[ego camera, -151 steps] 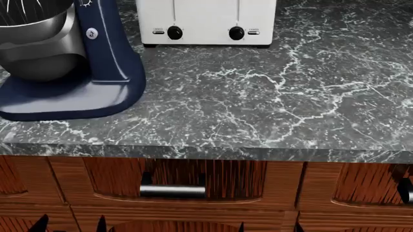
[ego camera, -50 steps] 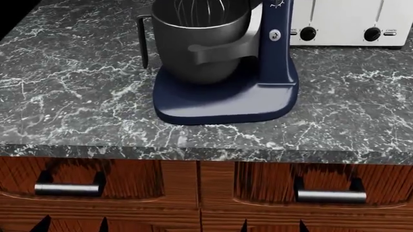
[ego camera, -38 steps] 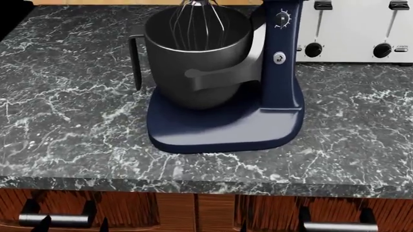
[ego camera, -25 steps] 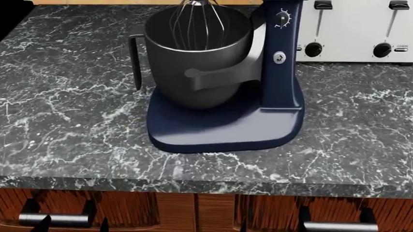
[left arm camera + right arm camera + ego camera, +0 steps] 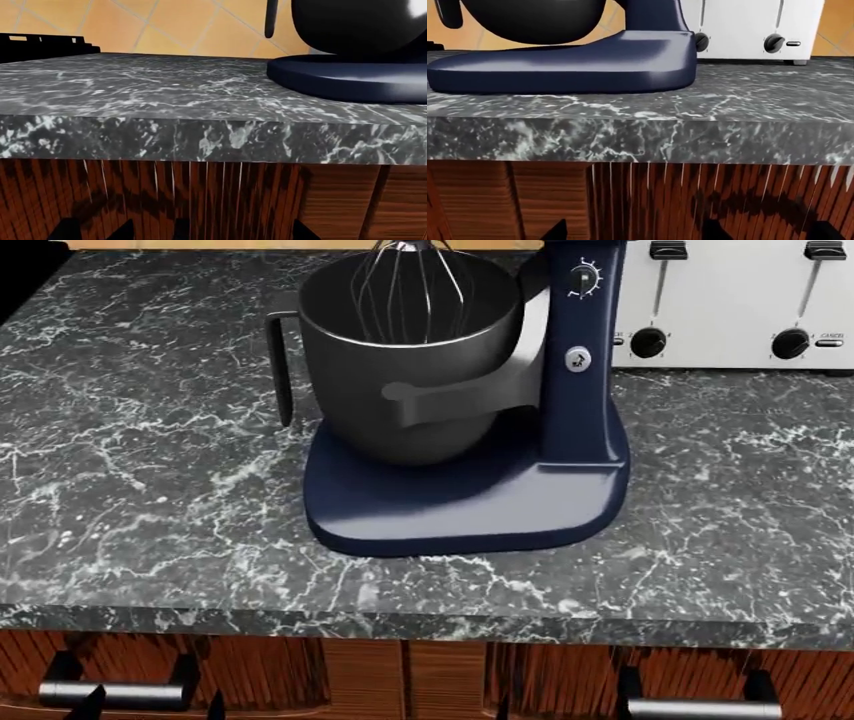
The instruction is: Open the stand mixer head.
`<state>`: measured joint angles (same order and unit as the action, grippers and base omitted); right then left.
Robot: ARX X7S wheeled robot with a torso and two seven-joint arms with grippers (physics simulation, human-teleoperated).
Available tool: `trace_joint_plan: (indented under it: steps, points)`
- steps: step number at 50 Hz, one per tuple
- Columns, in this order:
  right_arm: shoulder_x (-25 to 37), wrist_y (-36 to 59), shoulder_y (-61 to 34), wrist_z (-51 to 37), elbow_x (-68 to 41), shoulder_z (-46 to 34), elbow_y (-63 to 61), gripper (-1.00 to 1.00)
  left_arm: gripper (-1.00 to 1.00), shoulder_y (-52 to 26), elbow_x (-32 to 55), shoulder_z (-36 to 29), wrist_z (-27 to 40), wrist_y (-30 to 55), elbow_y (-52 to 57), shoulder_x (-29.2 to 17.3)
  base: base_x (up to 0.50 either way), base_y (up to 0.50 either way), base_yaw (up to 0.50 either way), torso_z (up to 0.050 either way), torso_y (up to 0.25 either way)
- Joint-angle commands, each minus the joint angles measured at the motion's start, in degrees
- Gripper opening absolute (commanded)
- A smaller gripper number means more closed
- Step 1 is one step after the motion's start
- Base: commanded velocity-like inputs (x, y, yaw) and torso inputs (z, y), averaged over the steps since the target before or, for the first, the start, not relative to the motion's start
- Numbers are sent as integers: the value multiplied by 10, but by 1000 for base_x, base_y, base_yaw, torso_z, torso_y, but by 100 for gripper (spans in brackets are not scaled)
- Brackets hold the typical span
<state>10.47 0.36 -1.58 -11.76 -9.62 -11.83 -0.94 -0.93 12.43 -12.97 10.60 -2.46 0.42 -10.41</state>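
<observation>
Navy mixer column [image 5: 583,350] (dial on top), whisk [image 5: 407,290] inside grey bowl [image 5: 400,360], marble counter [image 5: 134,460]

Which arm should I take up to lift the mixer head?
Slightly the right. Both grippers sit low by the drawers; the column stands right of the bowl, and the right wrist view faces that end. The head itself is out of view.

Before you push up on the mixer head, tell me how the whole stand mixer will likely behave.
It will probably stay put: its broad navy base sits flat on the marble counter. The steel bowl, cradled by arms on the column, looks heavy, adding stability. Pushing high could still tip or slide it, since the counter looks smooth.
</observation>
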Motion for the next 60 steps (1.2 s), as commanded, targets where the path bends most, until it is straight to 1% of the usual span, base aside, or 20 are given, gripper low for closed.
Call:
trace_joint_plan:
  steps: [1,33,35,40,49,57,60]
  points:
    - [2,1,-3,-4,-1,-4,7,100,100,-1,3,-3,3,-1,-1,-3,0,0,0,0,0]
    - [10,6,-10,-7,-7,-18,17,100,100,-3,10,-12,11,-5,-3,-9,0,0,0,0,0]
    - [6,14,-12,-2,-32,-9,18,100,100,-3,10,-13,11,-5,-2,-10,55,0,0,0,0]
    - [8,6,-11,-8,-17,-15,24,100,100,-3,12,-13,13,-6,-2,-11,320,0,0,0,0]
    - [11,0,-11,-11,-14,-19,21,100,100,-4,12,-16,16,-6,-3,-13,6,0,0,0,0]
    - [14,7,-11,-14,-18,-20,15,100,100,-4,15,-17,18,-7,-4,-14,0,0,0,0,0]
    - [16,28,-7,-15,-28,-19,-5,100,100,-5,16,-18,19,-6,-4,-14,0,0,0,0,0]
